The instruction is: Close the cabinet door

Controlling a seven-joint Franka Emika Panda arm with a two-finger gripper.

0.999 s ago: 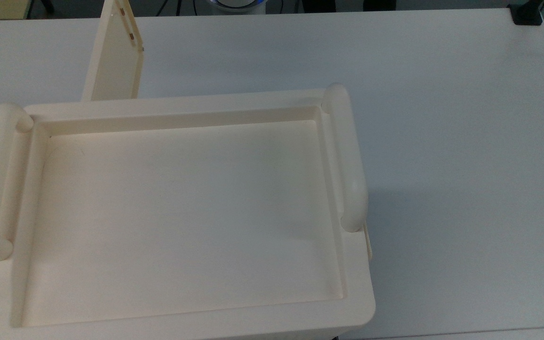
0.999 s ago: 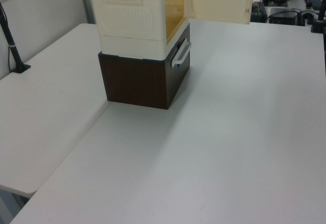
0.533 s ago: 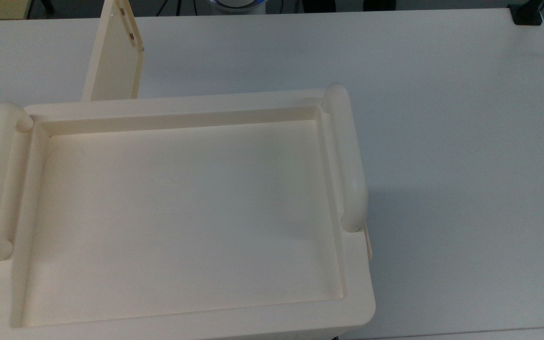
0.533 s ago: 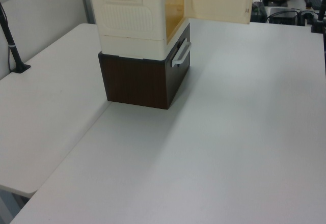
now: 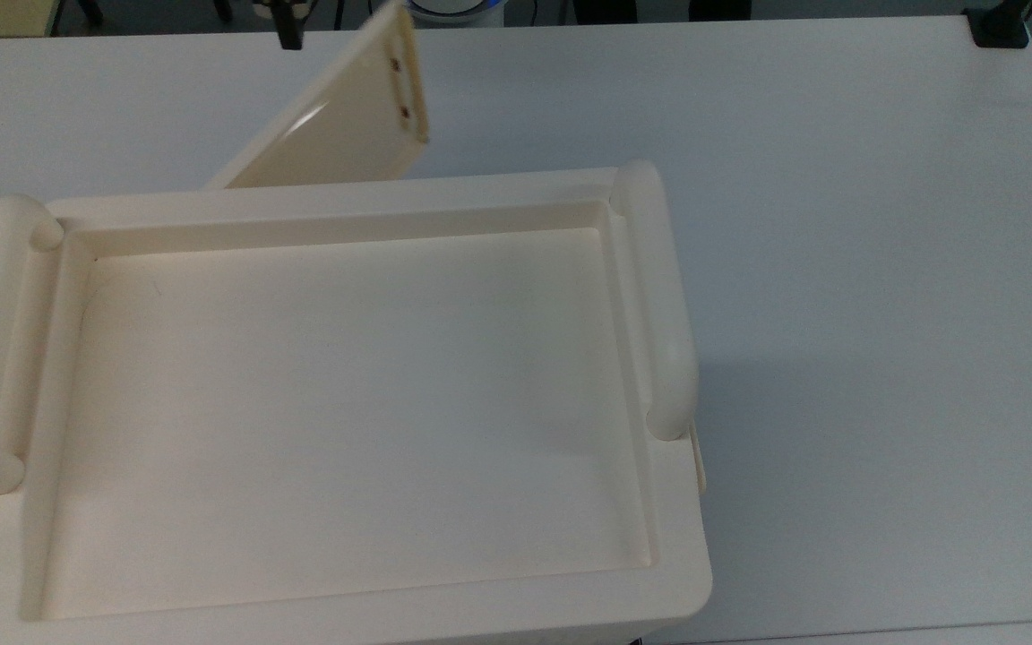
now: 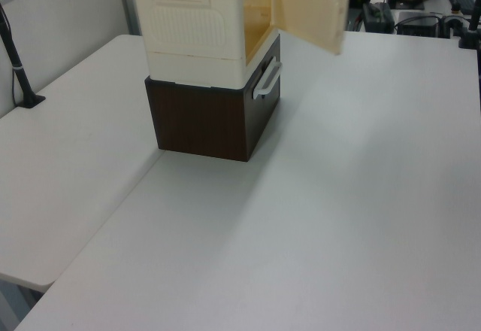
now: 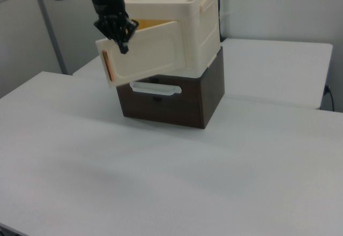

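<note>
Swung partway shut since earlier, cabinet door (image 7: 147, 53) — gripper (image 7: 122, 46) at its top edge, finger state unclear — above dark drawer unit (image 7: 177, 99).

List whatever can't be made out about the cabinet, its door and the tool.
- Right view: whether the tool actually touches the cabinet door. It overlaps the door's top edge, which hides any contact.
- Top view: the door's hinge, hidden beneath the top rim of the cabinet.
- Left view: the cabinet's interior, mostly screened by the side wall. The cabinet's top is cut off by the upper edge.
</note>
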